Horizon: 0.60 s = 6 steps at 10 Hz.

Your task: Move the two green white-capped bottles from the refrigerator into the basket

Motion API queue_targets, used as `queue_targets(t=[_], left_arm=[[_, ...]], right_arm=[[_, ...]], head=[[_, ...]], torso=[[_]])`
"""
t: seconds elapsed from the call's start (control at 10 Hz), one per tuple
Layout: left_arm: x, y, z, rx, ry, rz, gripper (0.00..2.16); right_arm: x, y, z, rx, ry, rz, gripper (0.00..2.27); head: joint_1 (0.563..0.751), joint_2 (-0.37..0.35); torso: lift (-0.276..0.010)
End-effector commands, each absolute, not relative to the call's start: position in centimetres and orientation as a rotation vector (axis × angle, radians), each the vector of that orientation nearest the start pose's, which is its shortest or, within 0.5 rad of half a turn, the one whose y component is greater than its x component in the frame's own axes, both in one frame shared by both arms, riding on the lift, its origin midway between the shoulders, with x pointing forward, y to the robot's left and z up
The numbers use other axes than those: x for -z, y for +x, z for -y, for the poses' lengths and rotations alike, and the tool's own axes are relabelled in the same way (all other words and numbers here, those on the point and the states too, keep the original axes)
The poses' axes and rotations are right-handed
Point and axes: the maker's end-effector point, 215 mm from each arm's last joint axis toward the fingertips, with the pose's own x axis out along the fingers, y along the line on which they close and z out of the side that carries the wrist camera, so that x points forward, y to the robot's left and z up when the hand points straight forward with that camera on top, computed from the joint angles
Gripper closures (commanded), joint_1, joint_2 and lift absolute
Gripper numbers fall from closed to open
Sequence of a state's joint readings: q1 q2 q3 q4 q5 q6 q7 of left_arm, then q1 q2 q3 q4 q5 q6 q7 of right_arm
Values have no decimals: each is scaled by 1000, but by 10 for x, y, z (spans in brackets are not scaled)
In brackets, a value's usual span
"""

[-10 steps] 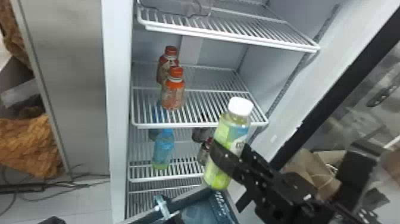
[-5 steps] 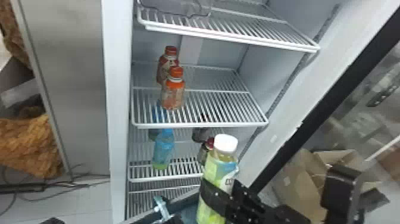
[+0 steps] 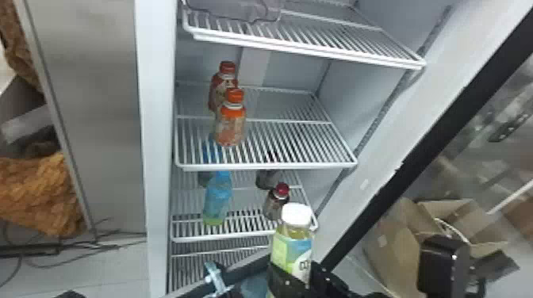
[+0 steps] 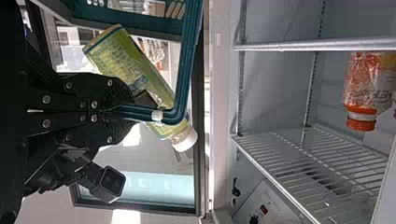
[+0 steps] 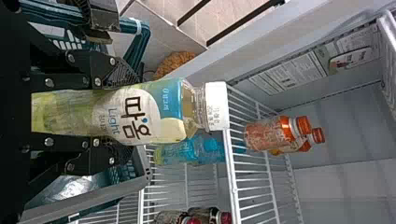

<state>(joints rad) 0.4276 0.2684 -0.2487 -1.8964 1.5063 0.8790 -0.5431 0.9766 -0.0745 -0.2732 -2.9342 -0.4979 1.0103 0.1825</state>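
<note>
Left gripper (image 4: pixel 105 112): your fingers were clenched on the teal basket handle (image 4: pixel 186 56).
Right gripper (image 3: pixel 291 282): your fingers grasped the green bottle (image 3: pixel 280 249), its white cap above them.
Shelves (image 3: pixel 265 165): beyond your right fingers, with two orange bottles (image 3: pixel 230 125) higher up and a blue bottle (image 3: pixel 218 198) lower, to their left.
Floor (image 3: pixel 115 265): well left of your right fingers, under cables (image 3: pixel 67 249).
Boxes (image 3: pixel 396 245): to those fingers' right, beyond the fridge's edge.
</note>
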Motion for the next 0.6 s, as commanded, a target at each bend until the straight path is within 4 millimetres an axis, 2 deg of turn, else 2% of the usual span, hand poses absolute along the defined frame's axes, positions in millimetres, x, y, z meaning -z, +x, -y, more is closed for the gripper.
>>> queue_targets(t=[0.0,0.2,0.3,0.5], left_arm=[[321,250,48,1165,-1517,-754,1214],[321,250,49,1170,-1514,-757,1214],[320,249,49,1172,-1513,-755,1214],[321,250,49,1170,-1514,-757,1214]], right_arm=[[297,263,175,-326,202,-593,716],[291,270,178,-321,203,-561,312],[289,273,179,-320,205,-548,202],[287,275,180,-316,205,-540,147]], head=[[695,-350],[695,-350],[695,-350],[695,-350]], torso=[[-4],[-4],[-4],[-4]])
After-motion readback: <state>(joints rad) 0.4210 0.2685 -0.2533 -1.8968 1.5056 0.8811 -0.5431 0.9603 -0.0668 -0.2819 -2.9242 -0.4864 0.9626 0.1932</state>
